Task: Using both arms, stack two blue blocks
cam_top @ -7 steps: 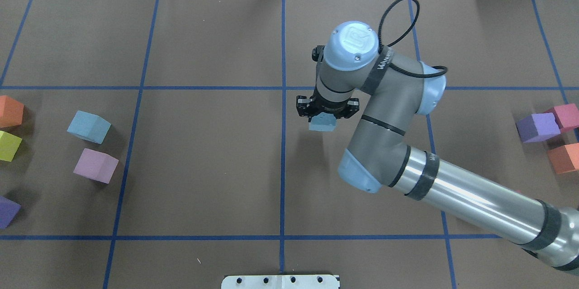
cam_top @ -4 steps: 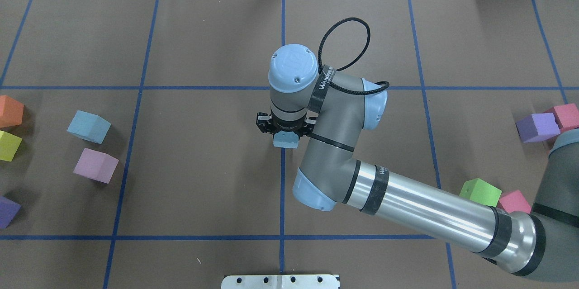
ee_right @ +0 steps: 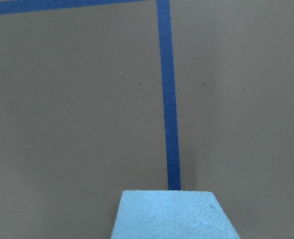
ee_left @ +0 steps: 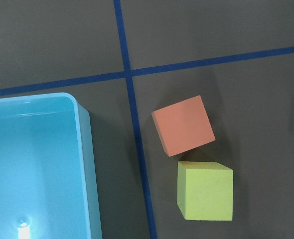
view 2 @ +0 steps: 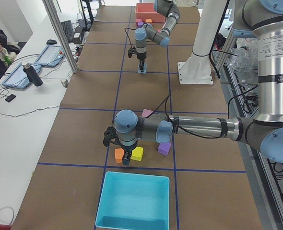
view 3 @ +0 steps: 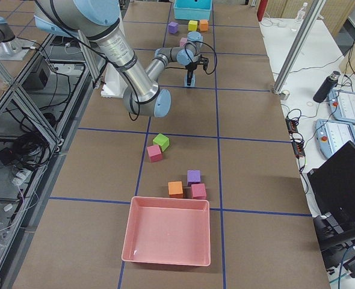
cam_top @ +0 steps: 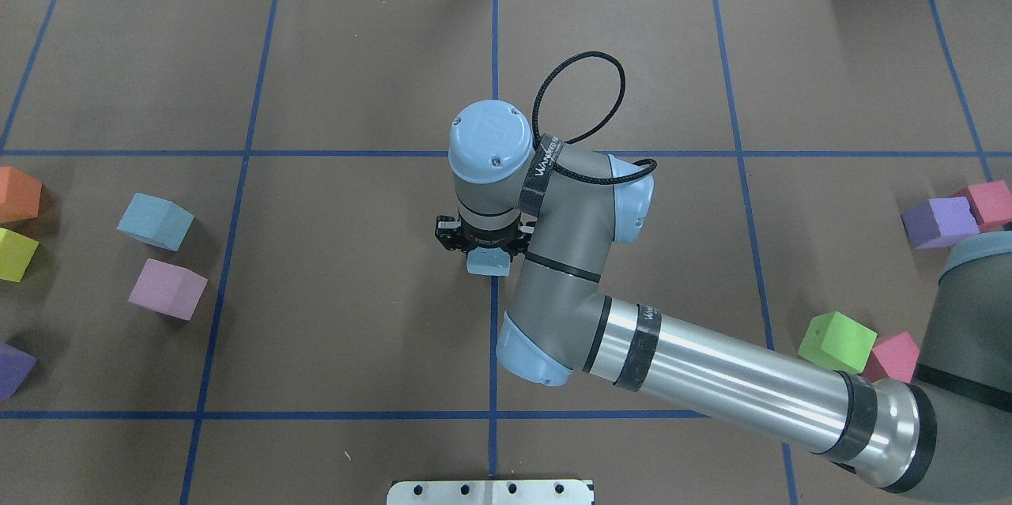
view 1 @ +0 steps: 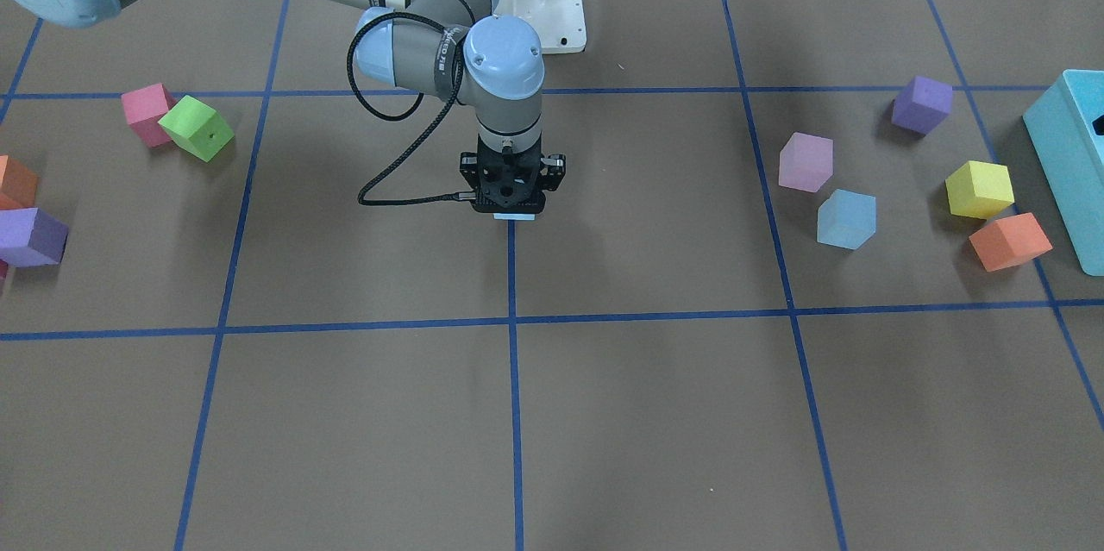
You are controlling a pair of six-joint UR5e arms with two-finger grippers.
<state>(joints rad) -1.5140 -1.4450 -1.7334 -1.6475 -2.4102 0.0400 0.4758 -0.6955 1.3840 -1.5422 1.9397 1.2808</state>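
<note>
My right gripper (cam_top: 484, 250) is shut on a pale blue block (cam_top: 489, 261) and holds it low over the centre tape line. The front view shows only a sliver of that block (view 1: 515, 217) under the gripper (view 1: 512, 208). In the right wrist view the block (ee_right: 174, 214) fills the bottom edge above the blue line. I cannot tell if it touches the table. The second blue block (cam_top: 156, 221) lies free at the table's left, at the right in the front view (view 1: 846, 219). My left gripper (view 2: 126, 162) shows only in the exterior left view, near an orange cube; I cannot tell its state.
A lilac cube (cam_top: 167, 289), an orange cube (cam_top: 17, 194) and a yellow cube (cam_top: 16, 254) lie near the free blue block. A turquoise box (view 1: 1069, 154) stands beyond them. Green (cam_top: 836, 341), pink (cam_top: 893, 355) and purple (cam_top: 939, 222) cubes lie on the right.
My right arm has carried the blue block leftward from right of the centre line to over it, and lowered it. The free blue block has not moved.
</note>
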